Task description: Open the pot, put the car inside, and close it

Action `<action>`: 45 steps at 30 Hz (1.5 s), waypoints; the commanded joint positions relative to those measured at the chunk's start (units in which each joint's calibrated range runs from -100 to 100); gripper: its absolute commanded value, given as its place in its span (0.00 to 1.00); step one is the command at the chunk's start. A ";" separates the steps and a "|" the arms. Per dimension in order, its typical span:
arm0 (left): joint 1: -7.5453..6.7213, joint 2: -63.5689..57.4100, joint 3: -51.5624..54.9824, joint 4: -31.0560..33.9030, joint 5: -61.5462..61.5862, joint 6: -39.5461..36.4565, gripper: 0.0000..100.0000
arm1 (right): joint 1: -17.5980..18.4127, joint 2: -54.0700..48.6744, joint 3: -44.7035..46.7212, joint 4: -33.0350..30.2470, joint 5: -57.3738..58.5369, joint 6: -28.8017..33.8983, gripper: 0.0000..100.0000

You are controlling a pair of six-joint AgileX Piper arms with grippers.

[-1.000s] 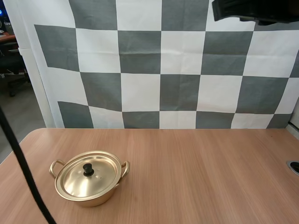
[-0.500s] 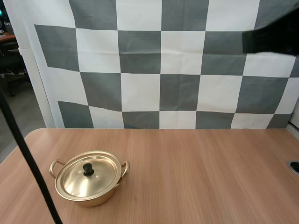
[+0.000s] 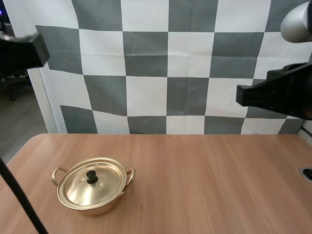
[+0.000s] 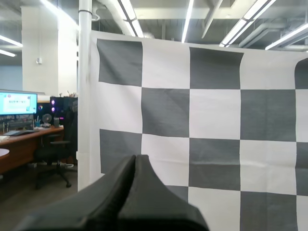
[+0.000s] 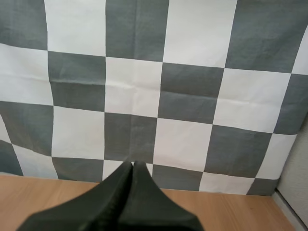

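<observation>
The round gold metal pot (image 3: 92, 187) is sitting lidded (image 3: 91, 182) on the wooden bench's (image 3: 209, 180) near left, both tools (image 4: 135, 161) (image 5: 132, 167) hanging closed and empty, fitting either stage; no car sighted.

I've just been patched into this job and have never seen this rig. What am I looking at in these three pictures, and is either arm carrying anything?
This is a robot with two arms, each ending in a two-fingered black gripper. The high view looks from behind and above the arms over a wooden table. On it sits a gold pot with its lid on. I see no car on the table.

The other two pictures come from cameras riding on the arms. In each, the dark wedge up close is that arm's own fingers lying together: the left gripper and the right gripper are both shut on nothing. Both arms are raised well above the table, away from the pot.
</observation>
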 commanded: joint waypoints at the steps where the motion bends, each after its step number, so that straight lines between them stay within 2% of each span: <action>1: 0.01 -4.61 43.49 -0.03 -34.14 0.01 0.00 | 0.01 -0.02 4.14 0.03 -2.68 3.52 0.00; 9: 0.08 -6.68 55.80 0.00 -38.74 0.01 0.00 | 0.01 -1.40 14.56 1.08 -7.42 3.83 0.00; 14: 0.08 -6.68 58.69 0.00 -40.32 0.01 0.00 | 0.01 -6.81 24.08 -0.09 -25.29 3.83 0.00; 21: 0.08 -6.68 58.69 -2.55 -30.47 0.01 0.00 | -0.07 -12.23 37.12 -0.09 -50.46 3.83 0.00; 25: 0.08 -6.68 58.69 -2.63 -24.90 0.01 0.00 | -0.65 -12.47 42.84 -0.09 -59.65 3.83 0.00; 35: 0.08 -6.68 58.69 -2.67 -25.73 0.01 0.00 | -3.26 -12.51 48.45 1.57 -65.56 3.83 0.00; 45: 0.08 -6.68 58.69 -2.67 -26.51 0.01 0.00 | -3.33 -18.33 54.58 1.71 -68.78 3.83 0.00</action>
